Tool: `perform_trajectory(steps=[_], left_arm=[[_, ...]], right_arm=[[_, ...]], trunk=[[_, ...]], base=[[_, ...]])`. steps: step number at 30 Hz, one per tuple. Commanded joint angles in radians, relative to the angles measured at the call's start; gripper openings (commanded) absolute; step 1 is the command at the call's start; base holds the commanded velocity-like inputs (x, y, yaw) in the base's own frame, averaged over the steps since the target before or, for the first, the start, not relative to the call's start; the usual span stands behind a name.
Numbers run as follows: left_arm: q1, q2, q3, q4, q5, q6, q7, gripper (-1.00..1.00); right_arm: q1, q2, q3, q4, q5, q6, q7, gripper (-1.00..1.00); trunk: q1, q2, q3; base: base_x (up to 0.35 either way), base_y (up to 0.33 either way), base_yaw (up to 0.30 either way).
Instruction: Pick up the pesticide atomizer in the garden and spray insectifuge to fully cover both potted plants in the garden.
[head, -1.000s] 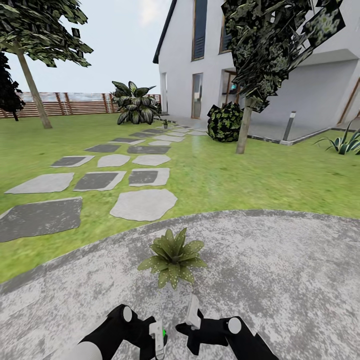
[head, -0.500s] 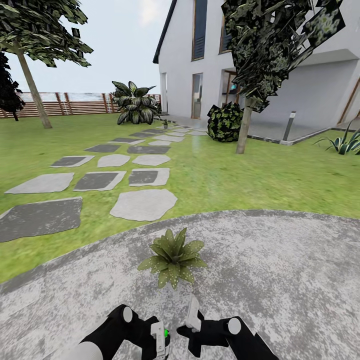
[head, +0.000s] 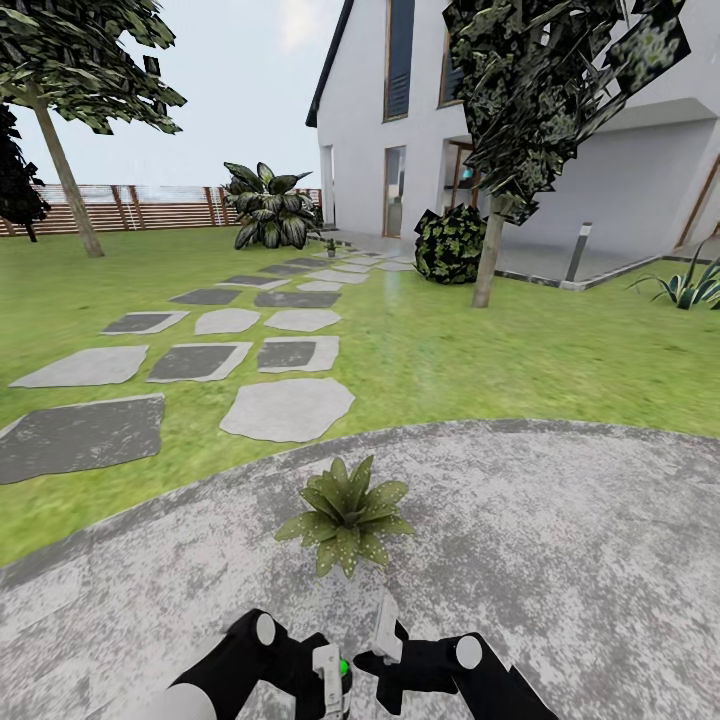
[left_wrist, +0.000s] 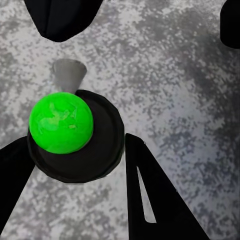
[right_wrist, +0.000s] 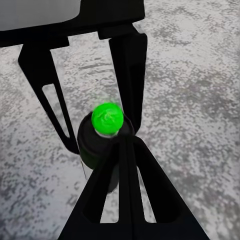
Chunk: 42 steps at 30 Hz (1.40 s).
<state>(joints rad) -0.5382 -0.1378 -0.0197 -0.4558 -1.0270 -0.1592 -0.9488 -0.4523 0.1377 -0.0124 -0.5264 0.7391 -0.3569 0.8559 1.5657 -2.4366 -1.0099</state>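
So I have the pesticide atomizer in my left gripper, low in the head view; its jaws are closed around the dark bottle, whose green cap sits between them in the left wrist view. My right gripper hangs just beside it, and its jaws stand closed. The potted plant ahead on the paved patio already carries whitish insectifuge specks on its near leaves, so I judge that one at least partly covered. A tiny plant stands far up the stepping stones, possibly the second one, untreated as far as I can tell.
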Motion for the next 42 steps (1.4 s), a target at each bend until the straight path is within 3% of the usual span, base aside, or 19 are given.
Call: perform_trajectory(steps=[1, 12, 16, 22, 25, 29, 31, 32, 34, 38, 40, 42], left_arm=[[0.000, -0.001, 0.001, -0.001, -0.010, -0.010, -0.001, -1.00], [0.000, -0.011, 0.000, -0.002, -0.008, -0.010, -0.001, -1.00], [0.000, -0.011, 0.000, -0.003, 0.014, -0.011, -0.001, -1.00], [0.000, 0.000, -0.006, -0.002, 0.014, -0.010, 0.004, -1.00], [0.001, 0.035, -0.010, 0.000, 0.008, -0.009, 0.004, -1.00], [0.012, 0.108, -0.011, 0.000, 0.008, -0.008, 0.004, -1.00], [0.025, 0.158, -0.010, -0.001, 0.006, -0.009, 0.002, -1.00], [0.028, 0.187, -0.010, -0.001, 0.007, -0.010, 0.002, -1.00], [0.030, 0.228, -0.009, -0.001, 0.009, -0.009, 0.001, -1.00], [0.030, 0.262, 0.014, -0.003, 0.021, 0.004, 0.014, -1.00], [0.030, 0.268, 0.075, -0.003, 0.036, 0.006, 0.037, -1.00], [0.030, 0.270, 0.183, -0.001, 0.054, 0.007, 0.089, -1.00]], right_arm=[[0.000, 0.000, -0.001, -0.001, 0.006, -0.004, 0.002, -1.00], [0.000, 0.000, -0.001, -0.001, 0.007, -0.004, 0.002, -1.00], [0.000, 0.000, -0.001, -0.001, 0.006, -0.004, 0.002, -1.00], [0.000, 0.000, -0.001, -0.001, 0.006, -0.004, 0.002, -1.00], [0.000, 0.000, -0.001, -0.001, 0.008, -0.004, 0.002, -1.00], [0.000, 0.000, -0.001, -0.001, 0.008, -0.004, 0.000, -1.00], [0.000, -0.001, -0.002, -0.001, 0.008, -0.004, 0.000, -1.00], [0.000, -0.002, -0.003, -0.001, 0.009, -0.004, 0.000, 1.00], [0.001, -0.003, -0.003, -0.001, 0.010, -0.004, 0.000, 1.00], [0.001, -0.007, -0.006, -0.001, 0.011, -0.005, -0.008, 1.00], [0.001, -0.017, -0.007, -0.001, 0.012, -0.005, -0.056, 1.00], [0.002, -0.075, -0.007, 0.017, 0.010, -0.006, -0.187, 1.00]], trunk=[[0.000, 0.000, -0.001], [0.000, 0.000, -0.001], [0.000, 0.000, -0.001], [0.000, 0.000, -0.001], [0.000, 0.000, -0.001], [0.000, 0.000, -0.001], [0.000, 0.000, -0.001], [0.000, 0.000, -0.001], [0.000, 0.000, -0.001], [0.000, 0.000, -0.001], [0.000, 0.000, -0.001], [0.000, 0.000, -0.001]], base=[[0.000, 0.000, 0.000], [0.000, 0.000, 0.000], [0.000, 0.000, 0.000], [0.000, 0.000, 0.000], [0.000, 0.000, 0.000], [0.000, 0.000, 0.000], [0.000, 0.000, 0.000], [0.000, 0.000, 0.000], [0.000, 0.000, 0.000], [0.000, 0.000, 0.000], [0.000, 0.000, 0.000], [0.000, 0.000, 0.000]])
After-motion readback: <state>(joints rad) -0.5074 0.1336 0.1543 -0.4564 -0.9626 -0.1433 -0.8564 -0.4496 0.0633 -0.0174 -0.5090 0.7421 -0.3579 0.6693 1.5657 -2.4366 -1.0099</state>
